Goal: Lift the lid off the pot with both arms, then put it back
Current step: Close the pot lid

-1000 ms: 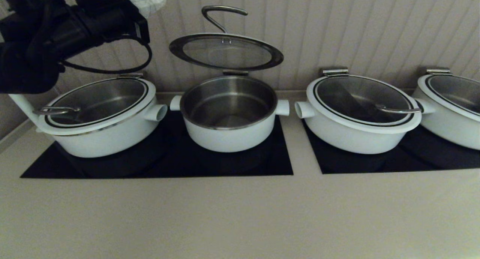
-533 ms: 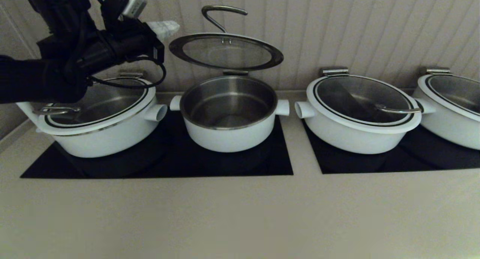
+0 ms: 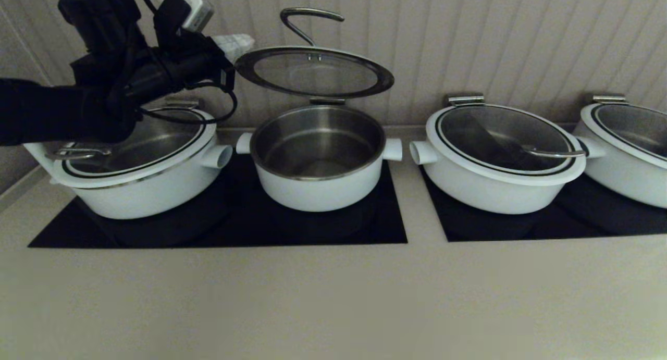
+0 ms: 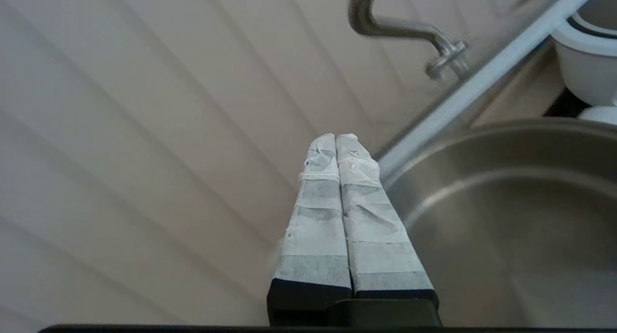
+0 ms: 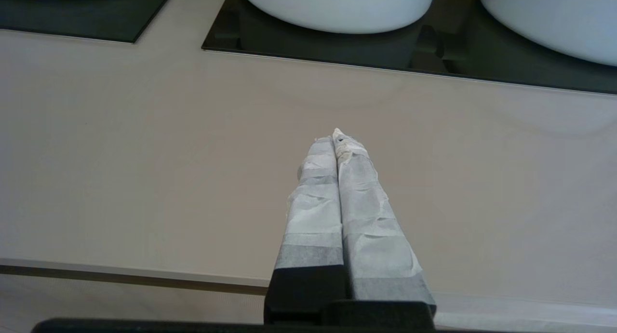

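A: Head view first: what's biggest?

B: A beige worktop (image 3: pixel 333 297) running the whole width, with two black cooktop panels (image 3: pixel 219 230) set into it. White pots stand on them: a wide one (image 3: pixel 140 188) on the left, the deep pot (image 3: pixel 319 157) in the middle, another wide one (image 3: pixel 495 183) to the right, and part of a fourth (image 3: pixel 625 157) at the edge.

A: And the lid?

B: The lid (image 3: pixel 313 72) is off the pot's rim, tilted up above the back of the pot, its curved steel handle (image 3: pixel 307 21) pointing up toward the ribbed wall. The pot's steel inside is bare to view.

A: Where's the left arm?

B: The left arm (image 3: pixel 120 73) is raised over the left wide pot (cables hanging off it), with the left tool (image 3: pixel 237 41) just beside the lid's left edge. From the left wrist, its taped fingers (image 4: pixel 318 212) are pressed together with nothing between them; whether the tips touch the lid, I can't say.

A: The right one?

B: The right tool (image 5: pixel 337 140) shows only in its own wrist view, low over bare worktop near the front edge, closed and empty too.
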`<state>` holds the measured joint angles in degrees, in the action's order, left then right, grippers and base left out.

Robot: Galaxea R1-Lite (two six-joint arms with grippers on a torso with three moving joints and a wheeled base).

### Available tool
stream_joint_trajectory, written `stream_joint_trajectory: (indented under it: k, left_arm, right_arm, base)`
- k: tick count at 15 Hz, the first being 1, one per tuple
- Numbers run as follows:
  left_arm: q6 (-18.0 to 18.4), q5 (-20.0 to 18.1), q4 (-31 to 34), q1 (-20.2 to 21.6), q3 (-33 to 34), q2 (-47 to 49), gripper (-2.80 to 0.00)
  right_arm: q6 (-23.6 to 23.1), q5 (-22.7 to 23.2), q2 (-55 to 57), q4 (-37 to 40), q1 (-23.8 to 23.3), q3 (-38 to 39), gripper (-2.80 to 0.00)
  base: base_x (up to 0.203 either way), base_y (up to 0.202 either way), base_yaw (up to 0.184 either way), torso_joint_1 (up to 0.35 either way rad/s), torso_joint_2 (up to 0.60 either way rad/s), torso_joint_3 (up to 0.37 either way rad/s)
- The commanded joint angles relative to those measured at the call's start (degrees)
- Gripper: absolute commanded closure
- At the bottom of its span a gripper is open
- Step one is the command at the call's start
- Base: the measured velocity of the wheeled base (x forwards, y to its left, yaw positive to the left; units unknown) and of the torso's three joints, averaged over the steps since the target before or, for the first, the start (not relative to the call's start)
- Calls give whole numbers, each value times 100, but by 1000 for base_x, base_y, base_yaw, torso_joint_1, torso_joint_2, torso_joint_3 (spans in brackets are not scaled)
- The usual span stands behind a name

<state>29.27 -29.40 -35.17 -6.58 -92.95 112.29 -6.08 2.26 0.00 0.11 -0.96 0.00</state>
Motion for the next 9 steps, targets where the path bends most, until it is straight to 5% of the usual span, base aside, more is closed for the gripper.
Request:
stream_joint_trajectory:
  k: [1, 9]
  left_arm:
    - [23, -22, -16, -4, -61, 66, 0]
    - [105, -39, -596, -8, 1231, -401, 0]
  right_arm:
    - [-7, 3, 0, -2, 0, 0, 0]
    - [-7, 3, 0, -2, 0, 0, 0]
  base:
    - [0, 0, 0, 0, 0, 0]
    - [0, 0, 0, 0, 0, 0]
